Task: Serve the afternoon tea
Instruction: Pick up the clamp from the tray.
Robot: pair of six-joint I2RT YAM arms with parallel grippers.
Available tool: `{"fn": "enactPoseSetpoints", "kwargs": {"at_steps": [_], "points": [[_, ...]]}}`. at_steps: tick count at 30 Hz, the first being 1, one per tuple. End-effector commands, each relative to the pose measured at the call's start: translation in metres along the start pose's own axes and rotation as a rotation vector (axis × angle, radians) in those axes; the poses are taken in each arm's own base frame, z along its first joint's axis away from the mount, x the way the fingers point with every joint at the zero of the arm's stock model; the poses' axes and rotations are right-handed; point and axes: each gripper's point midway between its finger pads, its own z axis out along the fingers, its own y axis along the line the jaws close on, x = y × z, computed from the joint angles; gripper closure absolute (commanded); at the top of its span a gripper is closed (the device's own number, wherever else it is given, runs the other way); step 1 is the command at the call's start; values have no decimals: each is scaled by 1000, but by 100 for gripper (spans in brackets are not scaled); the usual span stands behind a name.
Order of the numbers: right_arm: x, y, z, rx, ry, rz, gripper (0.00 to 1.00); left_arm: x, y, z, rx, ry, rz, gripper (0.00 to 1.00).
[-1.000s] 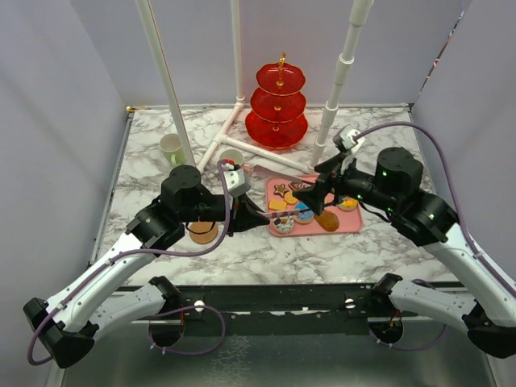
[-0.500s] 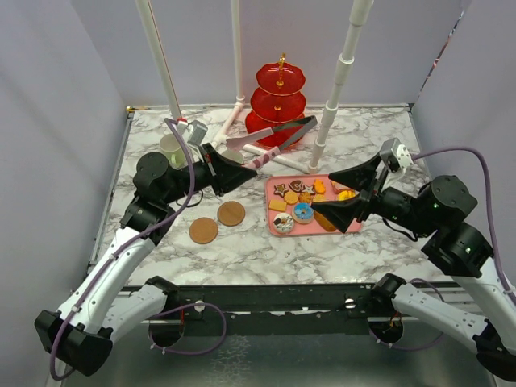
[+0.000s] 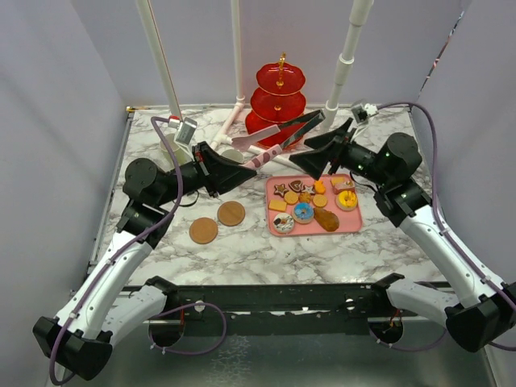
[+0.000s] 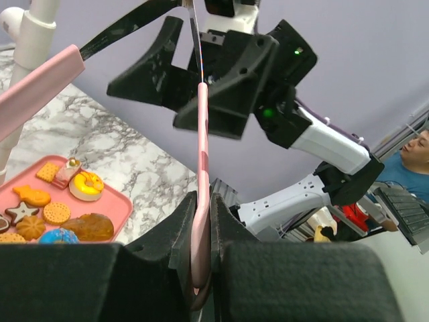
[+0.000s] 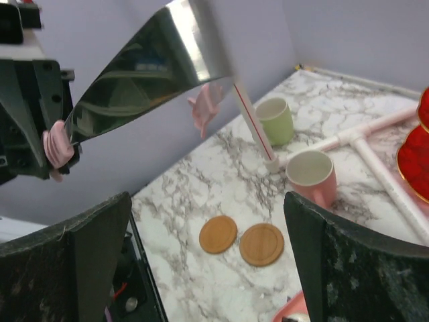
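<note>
My left gripper point(image 3: 244, 168) point(image 4: 201, 201) is shut on the free end of one arm of pink-handled tongs point(image 3: 278, 135) point(image 4: 202, 134), held in the air and pointing at the red three-tier stand point(image 3: 280, 105). My right gripper point(image 3: 311, 151) point(image 5: 208, 201) stands open right by the tongs' metal bend point(image 5: 147, 67), with nothing between its fingers. A pink tray point(image 3: 353, 224) holds several cookies and pastries point(image 3: 304, 212). Two brown coasters point(image 3: 203, 230) point(image 3: 231, 213) lie left of it. A pink mug point(image 5: 312, 176) and a pale green mug point(image 5: 275, 121) stand behind them.
A white pipe frame point(image 3: 242, 121) lies on the marble table point(image 3: 242, 258) with three upright posts, one point(image 3: 339, 72) just right of the stand. Grey walls close in the left, back and right sides.
Both arms have lifted away from the tray. The left carried the tongs up and back-left. The right then swung from the tray's front to the tongs' bend near the stand.
</note>
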Motion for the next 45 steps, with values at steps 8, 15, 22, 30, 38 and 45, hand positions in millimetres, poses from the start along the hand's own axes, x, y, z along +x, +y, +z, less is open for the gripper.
{"fn": "enactPoseSetpoints", "kwargs": {"at_steps": [8, 15, 22, 30, 38, 45], "points": [[-50, 50, -4, -422, -219, -74, 0, -18, -35, -8, 78, -37, 87, 100], [-49, 43, -1, -429, -281, -89, 0, -23, -39, -6, 91, -45, 98, 100], [-53, 39, 5, -435, -304, -87, 0, -20, -42, -7, 107, -30, 110, 100], [-55, 54, 6, -570, -299, -67, 0, -18, -36, -5, 103, -26, 121, 100], [-61, 48, 10, -532, -333, -76, 0, -18, -36, -4, 110, -25, 120, 100], [-65, 44, 16, -530, -345, -77, 0, -19, -37, -4, 115, -26, 118, 100]]}}
